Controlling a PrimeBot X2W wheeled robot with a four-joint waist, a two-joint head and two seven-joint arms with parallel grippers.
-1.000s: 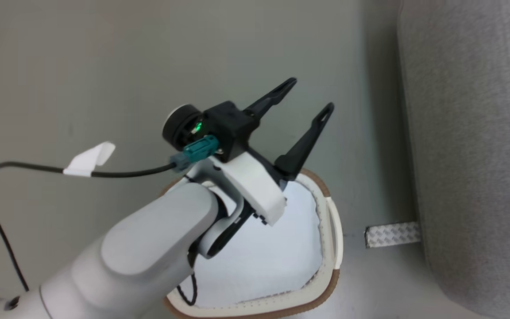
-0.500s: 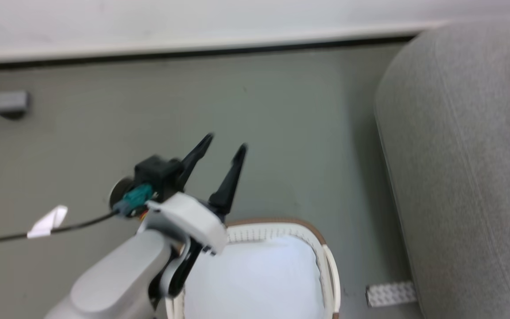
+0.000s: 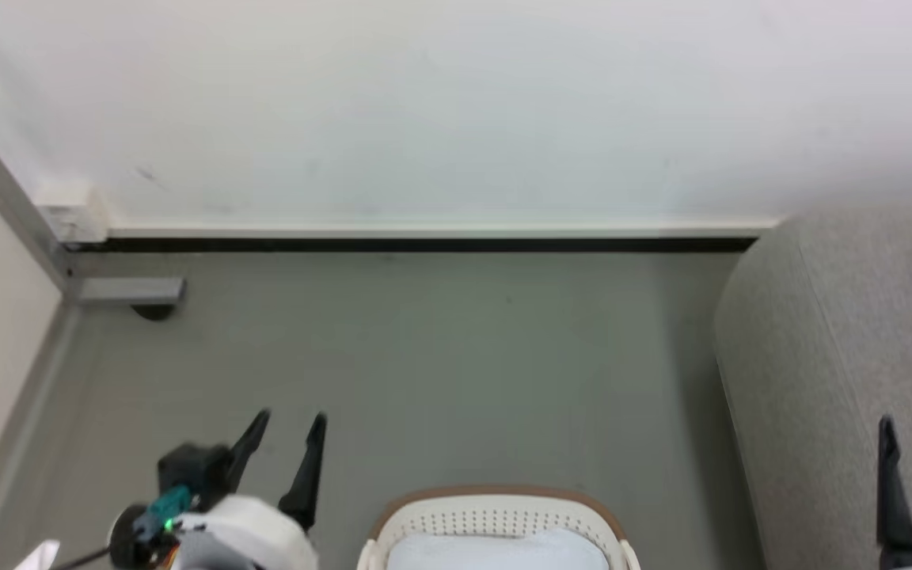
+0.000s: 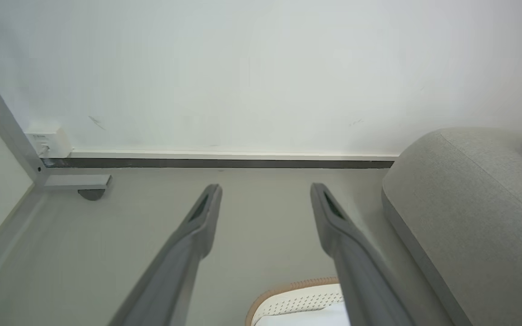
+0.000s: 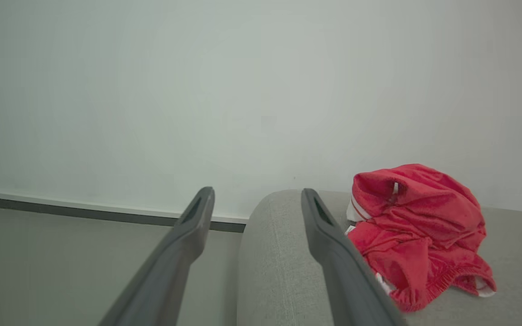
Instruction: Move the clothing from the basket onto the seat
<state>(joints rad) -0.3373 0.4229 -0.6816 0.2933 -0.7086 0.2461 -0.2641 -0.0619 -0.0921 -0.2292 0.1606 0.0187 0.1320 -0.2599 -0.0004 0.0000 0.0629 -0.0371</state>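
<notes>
Clothing (image 5: 417, 231): bright red, crumpled into a loose heap, white stripe trim showing at its left and lower edges
Place of clothing: on top of the grey seat (image 5: 283, 271), centre right of the right wrist view; a small red scrap at the right edge of the head view
Left gripper (image 3: 291, 416): lower left of the head view, fingers spread, nothing between them, over the floor (image 3: 464, 356) left of the basket
Right gripper (image 5: 257, 190): fingers spread wide, empty, one finger crossing the clothing's lower left in frame
Since a second ago: head camera tilted up, wall (image 3: 456, 103) and dark skirting (image 3: 424, 245) now in frame; left fingers as wide as before
Basket (image 3: 495, 499): bottom centre of the head view, far tan rim and perforated wall
In basket: plain white cloth (image 3: 495, 552)
</notes>
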